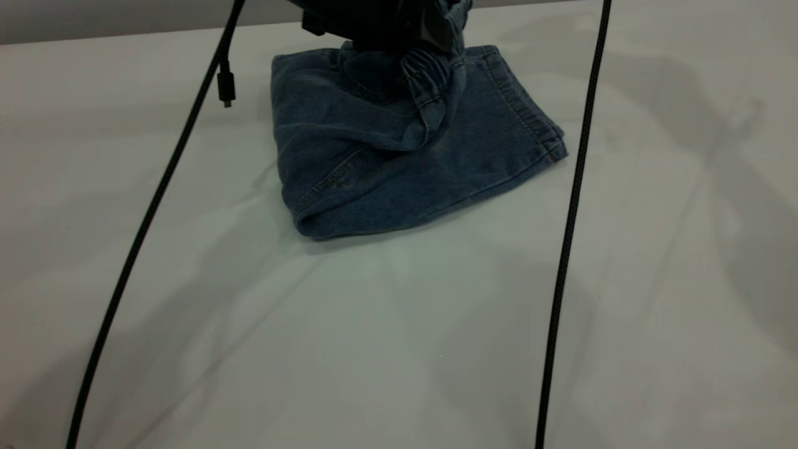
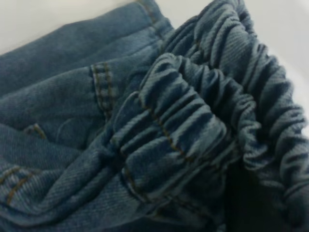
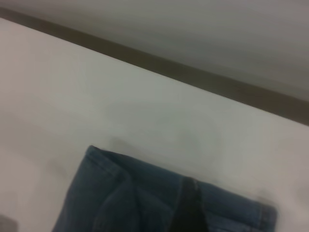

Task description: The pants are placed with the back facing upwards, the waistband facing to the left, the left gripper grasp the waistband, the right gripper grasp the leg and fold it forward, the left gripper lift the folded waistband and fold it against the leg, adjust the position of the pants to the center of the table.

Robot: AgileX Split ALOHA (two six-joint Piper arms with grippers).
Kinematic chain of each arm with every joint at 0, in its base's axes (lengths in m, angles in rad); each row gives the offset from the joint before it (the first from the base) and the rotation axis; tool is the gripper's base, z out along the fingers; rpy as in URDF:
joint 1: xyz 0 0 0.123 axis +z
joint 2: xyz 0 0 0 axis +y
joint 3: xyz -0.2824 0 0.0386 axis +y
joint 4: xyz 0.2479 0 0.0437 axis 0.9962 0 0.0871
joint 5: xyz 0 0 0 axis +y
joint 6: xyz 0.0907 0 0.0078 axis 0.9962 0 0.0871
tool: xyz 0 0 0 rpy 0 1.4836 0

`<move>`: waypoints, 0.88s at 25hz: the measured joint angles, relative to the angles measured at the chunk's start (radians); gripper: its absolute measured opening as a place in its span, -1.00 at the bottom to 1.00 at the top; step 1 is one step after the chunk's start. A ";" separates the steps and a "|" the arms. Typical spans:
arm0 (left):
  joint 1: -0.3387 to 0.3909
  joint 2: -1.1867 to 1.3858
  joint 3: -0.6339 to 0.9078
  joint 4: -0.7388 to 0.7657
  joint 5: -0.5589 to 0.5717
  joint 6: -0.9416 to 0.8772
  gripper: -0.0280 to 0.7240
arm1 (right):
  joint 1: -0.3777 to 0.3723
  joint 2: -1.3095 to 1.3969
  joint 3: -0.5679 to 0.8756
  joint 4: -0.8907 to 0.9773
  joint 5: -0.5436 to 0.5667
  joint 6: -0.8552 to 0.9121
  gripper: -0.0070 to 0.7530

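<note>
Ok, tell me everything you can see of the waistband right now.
The waistband is a ruched, elasticated strip of darker blue denim, deeply gathered, with tan stitching along it in the left wrist view. It is lifted off the table and bunched in thick folds, hanging from a dark gripper at the exterior view's top edge, over the folded pants. One loop droops down onto the flat denim below. The fingers holding it cannot be seen.

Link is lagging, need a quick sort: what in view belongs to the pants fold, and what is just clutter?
Job:
pants, folded
waistband, lifted
left gripper, above the waistband
table

Not the job:
two black cables hanging in front
wall edge behind the table
</note>
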 joint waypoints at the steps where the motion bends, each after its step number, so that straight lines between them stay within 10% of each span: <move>1: 0.000 0.000 0.000 0.001 0.010 0.016 -0.25 | 0.000 0.001 0.000 -0.010 0.000 0.000 0.32; 9: 0.011 -0.084 0.001 0.004 -0.046 0.150 0.68 | -0.001 0.001 0.000 -0.033 0.000 -0.001 0.32; 22: 0.100 -0.456 0.004 0.136 -0.090 0.150 0.62 | 0.029 0.006 0.094 -0.005 -0.004 0.002 0.32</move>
